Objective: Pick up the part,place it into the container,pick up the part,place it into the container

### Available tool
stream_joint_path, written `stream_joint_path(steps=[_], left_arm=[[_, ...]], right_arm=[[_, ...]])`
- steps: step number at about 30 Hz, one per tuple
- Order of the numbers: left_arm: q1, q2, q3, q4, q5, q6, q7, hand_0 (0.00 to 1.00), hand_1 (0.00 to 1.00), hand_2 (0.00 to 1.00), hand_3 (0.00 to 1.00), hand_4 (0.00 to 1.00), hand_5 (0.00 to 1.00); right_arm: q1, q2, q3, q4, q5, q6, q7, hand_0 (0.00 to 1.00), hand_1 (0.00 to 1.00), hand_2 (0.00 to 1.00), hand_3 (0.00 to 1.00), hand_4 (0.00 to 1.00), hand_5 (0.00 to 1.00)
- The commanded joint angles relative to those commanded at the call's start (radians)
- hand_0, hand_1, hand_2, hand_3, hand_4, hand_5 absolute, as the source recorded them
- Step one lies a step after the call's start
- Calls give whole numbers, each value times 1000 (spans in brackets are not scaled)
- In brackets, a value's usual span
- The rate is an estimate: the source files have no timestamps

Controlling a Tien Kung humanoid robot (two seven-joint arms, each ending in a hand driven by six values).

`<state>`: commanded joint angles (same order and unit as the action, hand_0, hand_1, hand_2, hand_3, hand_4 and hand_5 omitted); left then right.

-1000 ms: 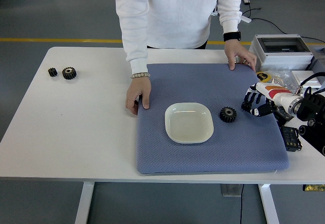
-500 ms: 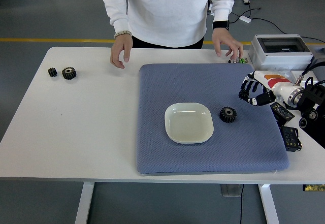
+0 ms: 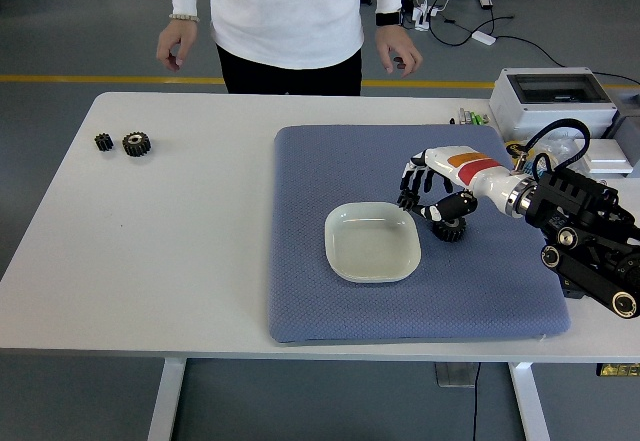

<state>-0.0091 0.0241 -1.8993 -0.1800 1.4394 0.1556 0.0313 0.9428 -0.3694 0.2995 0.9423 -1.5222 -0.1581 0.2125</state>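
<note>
A black gear [image 3: 451,229] lies on the blue mat [image 3: 330,166], just right of the white square dish [image 3: 371,242]. My right hand [image 3: 432,206] reaches in from the right and hovers right over the gear. Its fingers [image 3: 410,197] are spread toward the dish, and the thumb sits at the gear's top edge, hiding part of it. The gear still rests on the mat, with the hand not closed around it. Two more black gears, a small one [image 3: 104,142] and a larger one [image 3: 136,143], lie at the table's far left. My left arm is out of view.
A person in a white top stands behind the table's far edge, with both hands [image 3: 178,46] raised off the table. A grey box [image 3: 555,101] stands at the back right, with small green parts [image 3: 472,118] beside it.
My right hand has moved left from the mat's right edge to the gear. The person took both hands off the mat and table and stepped back to the left.
</note>
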Motion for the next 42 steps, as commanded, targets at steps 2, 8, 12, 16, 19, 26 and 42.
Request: stream_joint_path(steps=[2,8,12,16,19,26,42], left_arm=[[-1,0,1,0,-1,1,1,739,715,751,618,758,705],[-5,3,8,0,-8,0,-1,739,714,751,618,757,705],[-6,5,7,0,-8,0,-1,739,714,751,618,757,705],[-6,6,7,0,-9,0,-2,739,711,751,617,756,704],[-7,6,10,0,-13,0,-3,739,711,751,617,756,704],[-5,6,10,0,-13,0,-1,738,711,752,619,756,703],[-6,7,8,0,-11,0,0,736,709,751,618,756,704]], right_arm=[[4,13,-27,7,4,0,-2,290,445,497,496,738,124],[29,24,-95,25,9,4,-17,290,454,505,497,736,143],[43,34,-130,30,11,13,-31,290,454,505,497,736,143],[51,45,-158,26,13,23,-41,295,463,514,494,725,162],[52,49,-165,23,15,29,-44,295,463,514,494,725,162],[57,59,-163,14,13,56,-42,435,558,632,525,857,291],[60,57,-135,7,1,60,-51,516,611,723,588,884,288]])
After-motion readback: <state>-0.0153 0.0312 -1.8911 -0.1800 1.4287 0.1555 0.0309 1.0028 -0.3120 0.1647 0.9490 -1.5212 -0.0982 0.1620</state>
